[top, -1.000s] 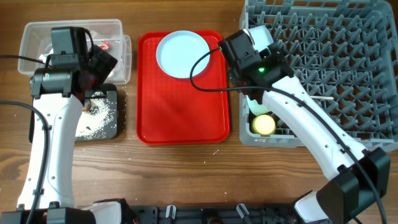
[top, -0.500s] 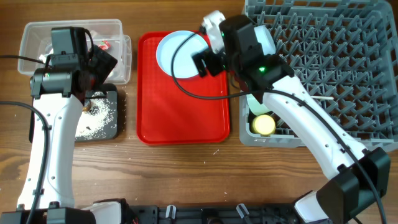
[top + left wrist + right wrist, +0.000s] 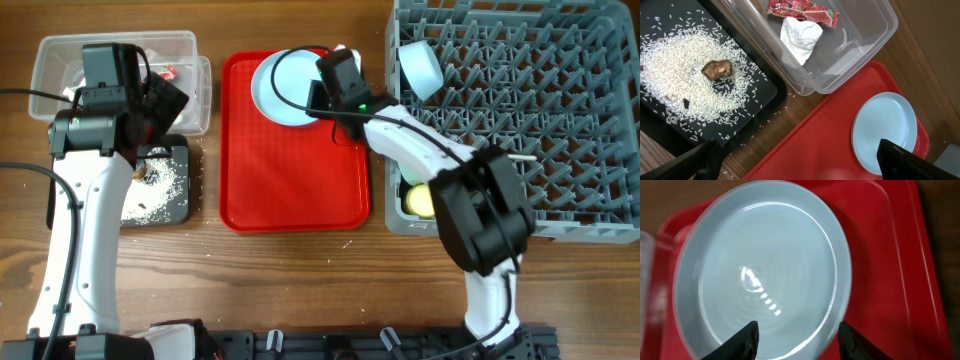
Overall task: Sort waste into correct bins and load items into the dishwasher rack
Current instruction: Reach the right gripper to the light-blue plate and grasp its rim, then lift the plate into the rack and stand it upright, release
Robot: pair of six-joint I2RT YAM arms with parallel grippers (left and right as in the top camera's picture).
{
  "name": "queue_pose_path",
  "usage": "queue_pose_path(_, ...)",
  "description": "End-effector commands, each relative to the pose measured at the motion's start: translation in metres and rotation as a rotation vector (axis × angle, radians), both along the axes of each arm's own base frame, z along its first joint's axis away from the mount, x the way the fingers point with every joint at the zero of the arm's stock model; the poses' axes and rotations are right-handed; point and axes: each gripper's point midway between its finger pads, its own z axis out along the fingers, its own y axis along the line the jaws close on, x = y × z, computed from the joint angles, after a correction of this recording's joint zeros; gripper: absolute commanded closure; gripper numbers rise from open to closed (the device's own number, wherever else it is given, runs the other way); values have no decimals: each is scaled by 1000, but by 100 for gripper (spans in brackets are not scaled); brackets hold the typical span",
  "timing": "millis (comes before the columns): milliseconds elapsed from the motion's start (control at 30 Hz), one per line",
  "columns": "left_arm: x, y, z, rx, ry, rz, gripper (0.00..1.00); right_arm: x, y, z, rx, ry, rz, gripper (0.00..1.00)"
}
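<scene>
A pale blue plate (image 3: 283, 88) (image 3: 765, 265) lies at the back of the flat red tray (image 3: 290, 170). My right gripper (image 3: 322, 97) (image 3: 800, 341) hangs low over the plate's right rim. Its jaws stand apart, one finger over the plate and one over the tray: half open and closing. My left gripper (image 3: 805, 162) (image 3: 160, 105) is wide open and holds nothing, above the black tray's edge by the clear tub. The clear tub (image 3: 865, 55) holds a red wrapper (image 3: 802, 11) and white tissue (image 3: 800, 37). Rice (image 3: 690, 65) and a brown scrap (image 3: 716, 69) lie on the black tray.
The grey dishwasher rack (image 3: 520, 100) fills the right side. A light blue bowl (image 3: 420, 68) sits in its back left corner, a yellow cup (image 3: 422, 200) in its front left, and a white spoon (image 3: 520, 158) lies across the pegs. Loose grains dot the wood by the black tray.
My right arm swung left from the rack's corner to the plate, and its jaws narrowed. The light blue bowl now shows in the rack. The left arm stayed still.
</scene>
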Motion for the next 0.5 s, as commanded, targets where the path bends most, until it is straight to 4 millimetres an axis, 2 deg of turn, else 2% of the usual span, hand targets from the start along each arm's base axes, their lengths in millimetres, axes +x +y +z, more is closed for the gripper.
queue_pose_path(0,1,1,11,3,-30,-1,0,3,-7,-24,6,33,-111,50)
queue_pose_path(100,1,1,11,3,-30,-1,0,1,-9,-44,-4,63,-131,52)
queue_pose_path(200,1,1,11,3,-30,-1,0,-3,-12,-56,-23,92,-131,56)
queue_pose_path(333,1,1,11,3,-30,-1,0,-13,-17,-63,-48,138,-137,77)
queue_pose_path(400,1,1,11,3,-30,-1,0,-20,-21,-68,-68,168,-135,94)
queue_pose_path(467,1,1,11,3,-30,-1,0,-22,-18,-66,-65,178,-94,96)
